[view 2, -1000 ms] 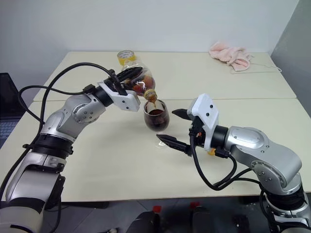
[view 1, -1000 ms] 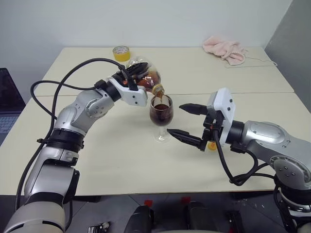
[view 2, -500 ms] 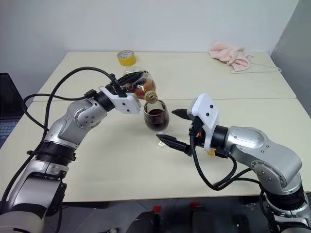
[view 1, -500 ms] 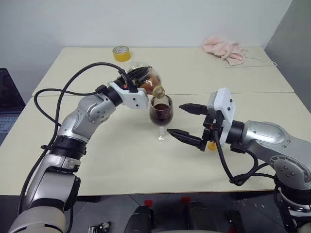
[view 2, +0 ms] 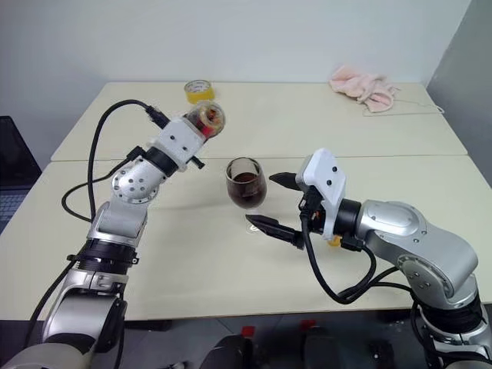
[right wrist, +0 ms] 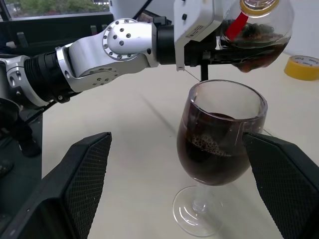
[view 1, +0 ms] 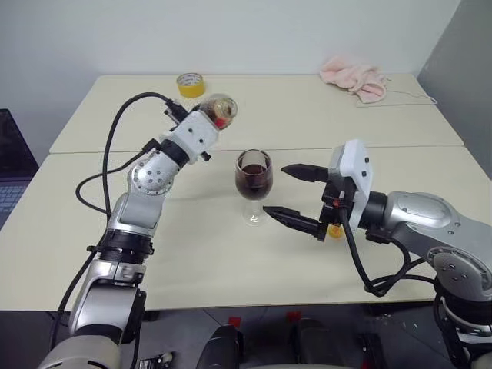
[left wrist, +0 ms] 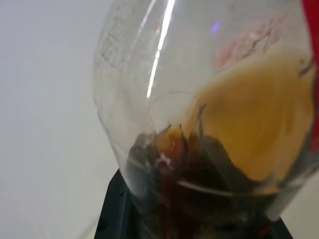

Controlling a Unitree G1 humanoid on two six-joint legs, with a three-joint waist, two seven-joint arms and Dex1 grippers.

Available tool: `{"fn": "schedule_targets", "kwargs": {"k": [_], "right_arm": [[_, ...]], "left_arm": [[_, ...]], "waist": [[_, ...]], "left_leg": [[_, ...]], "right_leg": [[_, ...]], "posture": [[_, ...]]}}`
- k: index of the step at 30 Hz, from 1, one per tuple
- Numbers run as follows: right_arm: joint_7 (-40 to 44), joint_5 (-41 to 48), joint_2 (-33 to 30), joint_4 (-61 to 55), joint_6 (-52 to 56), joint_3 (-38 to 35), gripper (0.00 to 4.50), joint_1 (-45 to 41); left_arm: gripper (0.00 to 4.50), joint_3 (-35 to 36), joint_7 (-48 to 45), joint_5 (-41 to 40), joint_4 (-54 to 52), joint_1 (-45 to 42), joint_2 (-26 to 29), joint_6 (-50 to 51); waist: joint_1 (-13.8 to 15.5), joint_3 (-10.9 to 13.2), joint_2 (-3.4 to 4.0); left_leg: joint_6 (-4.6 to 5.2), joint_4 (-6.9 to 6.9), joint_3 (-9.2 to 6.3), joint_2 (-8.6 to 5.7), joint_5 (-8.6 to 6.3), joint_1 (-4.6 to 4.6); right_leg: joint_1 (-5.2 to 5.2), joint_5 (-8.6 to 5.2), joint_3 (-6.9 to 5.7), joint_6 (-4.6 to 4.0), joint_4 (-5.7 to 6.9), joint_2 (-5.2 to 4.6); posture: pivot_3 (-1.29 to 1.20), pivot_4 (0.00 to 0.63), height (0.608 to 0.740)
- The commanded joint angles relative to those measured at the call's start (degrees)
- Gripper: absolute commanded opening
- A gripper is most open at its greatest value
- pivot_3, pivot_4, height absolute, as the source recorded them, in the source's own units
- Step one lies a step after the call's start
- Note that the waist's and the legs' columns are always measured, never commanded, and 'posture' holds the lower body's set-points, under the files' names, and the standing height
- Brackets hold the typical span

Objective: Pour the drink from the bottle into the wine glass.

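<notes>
The left gripper (view 1: pixel 206 123) clamps the bottle (view 1: pixel 217 111), lifted clear beside the wine glass (view 1: pixel 254 175), which stands on the table (view 1: pixel 231 254) about half full of drink (view 1: pixel 253 181); pouring looks done. The right gripper (view 1: pixel 294 196) flanks the glass, fingers spread wide and empty; next, the bottle likely needs setting down upright.

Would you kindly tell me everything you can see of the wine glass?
The wine glass is clear and stemmed, with a rounded bowl, thin stem and flat round foot. It stands upright on the table, its bowl over half full of dark drink. It sits just beyond the open fingers of the right gripper, which do not touch it.
</notes>
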Motion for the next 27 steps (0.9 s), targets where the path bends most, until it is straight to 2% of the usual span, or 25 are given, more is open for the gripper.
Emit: {"fn": "schedule_targets", "kwargs": {"k": [1,7,15,27], "right_arm": [[0.89,0.33,-0.56,-1.99,-1.77,-1.00,4.50,0.18],[1.64,1.22,-1.02,-1.79,-1.39,-1.11,4.50,0.89],[1.72,1.72,-1.93,-1.00,-1.36,-1.86,4.50,2.14],[-0.80,1.94,-0.82,-1.37,-1.94,-2.86,4.50,2.57]], "left_arm": [[0.87,4.62,-0.40,-5.96,-4.31,1.74,-1.30,5.96],[0.87,9.48,0.03,-13.31,-4.10,6.45,-4.95,12.75],[0.87,15.75,4.52,-18.99,-1.06,7.66,-9.08,15.19],[0.87,17.21,8.58,-19.22,4.17,7.64,-11.46,14.87]], "waist": [[0.00,0.00,0.00],[0.15,-0.01,-0.02],[0.36,-0.04,-0.05],[0.52,-0.06,-0.10]], "left_leg": [[0.00,0.00,0.00,0.00,0.00,0.00],[0.00,0.02,-0.01,0.00,0.00,0.01],[0.00,0.07,0.02,0.01,0.00,0.01],[0.00,0.08,0.03,0.00,0.00,0.00]], "right_leg": [[0.00,0.00,0.00,0.00,-0.01,0.00],[0.02,0.00,0.00,0.00,-0.01,-0.01],[0.04,0.00,0.01,0.00,-0.03,-0.02],[0.04,0.00,0.02,0.00,-0.03,-0.03]], "posture": [[0.00,0.150,0.740],[0.00,0.150,0.740],[0.00,0.150,0.740],[0.00,0.150,0.740]]}}
